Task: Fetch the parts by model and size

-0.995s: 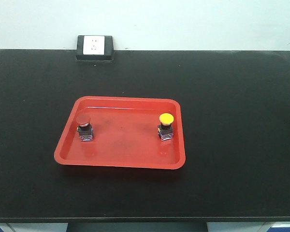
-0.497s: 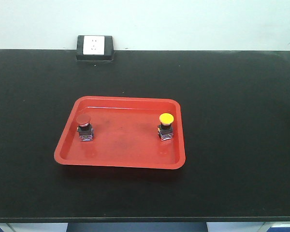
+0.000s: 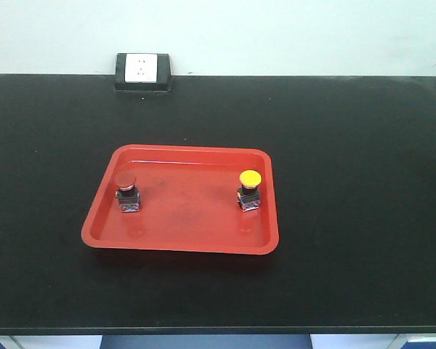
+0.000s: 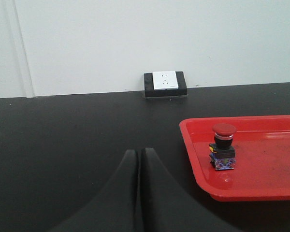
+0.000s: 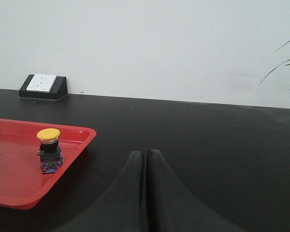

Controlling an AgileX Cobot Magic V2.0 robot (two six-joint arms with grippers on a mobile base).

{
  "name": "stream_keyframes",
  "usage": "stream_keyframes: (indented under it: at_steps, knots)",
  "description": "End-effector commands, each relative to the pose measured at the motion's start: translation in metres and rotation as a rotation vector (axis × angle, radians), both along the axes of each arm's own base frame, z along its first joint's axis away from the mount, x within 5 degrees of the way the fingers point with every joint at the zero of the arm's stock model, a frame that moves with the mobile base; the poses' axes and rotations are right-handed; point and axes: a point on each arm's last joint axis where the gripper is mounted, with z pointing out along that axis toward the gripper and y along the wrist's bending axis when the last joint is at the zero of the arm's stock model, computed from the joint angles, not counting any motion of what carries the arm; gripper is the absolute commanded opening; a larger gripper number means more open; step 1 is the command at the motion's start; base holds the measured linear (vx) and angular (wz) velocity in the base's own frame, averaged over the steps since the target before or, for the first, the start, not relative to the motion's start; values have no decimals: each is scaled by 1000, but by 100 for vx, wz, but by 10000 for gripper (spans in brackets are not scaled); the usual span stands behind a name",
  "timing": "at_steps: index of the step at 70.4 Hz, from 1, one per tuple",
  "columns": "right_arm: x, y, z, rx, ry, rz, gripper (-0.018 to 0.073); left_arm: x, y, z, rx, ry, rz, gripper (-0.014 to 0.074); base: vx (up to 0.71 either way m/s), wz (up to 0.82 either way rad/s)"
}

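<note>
Two push-button switches, red-capped (image 3: 127, 190) and yellow-capped (image 3: 250, 189), stand upright, well apart in the red tray (image 3: 182, 243), easing separate grasps; both arms' fingers (image 4: 137, 193) (image 5: 146, 193) pressed together, empty.

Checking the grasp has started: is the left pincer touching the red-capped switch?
Apart. The left wrist view shows bare black table between the shut left pincer and the red-capped switch.

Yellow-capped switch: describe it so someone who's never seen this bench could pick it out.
Find the red tray in the middle of the black table. Two push-button switches stand upright in it, well apart. You want the yellow-capped switch near the tray's right edge in the front view; the red-capped switch is on the left.
</note>
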Motion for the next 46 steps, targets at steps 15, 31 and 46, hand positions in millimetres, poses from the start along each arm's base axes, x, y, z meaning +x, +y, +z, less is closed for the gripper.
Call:
stream_keyframes:
  at_steps: [15,31,46]
  knots:
    - [-1,1,6,-4,-84,6,-10,-2,-1,11,-9,-95,-10,-8,0,0]
    - [-1,1,6,-4,-84,6,-10,-2,-1,11,-9,-95,-10,-8,0,0]
    - [-1,1,6,-4,-84,6,-10,-2,-1,11,-9,-95,-10,-8,0,0]
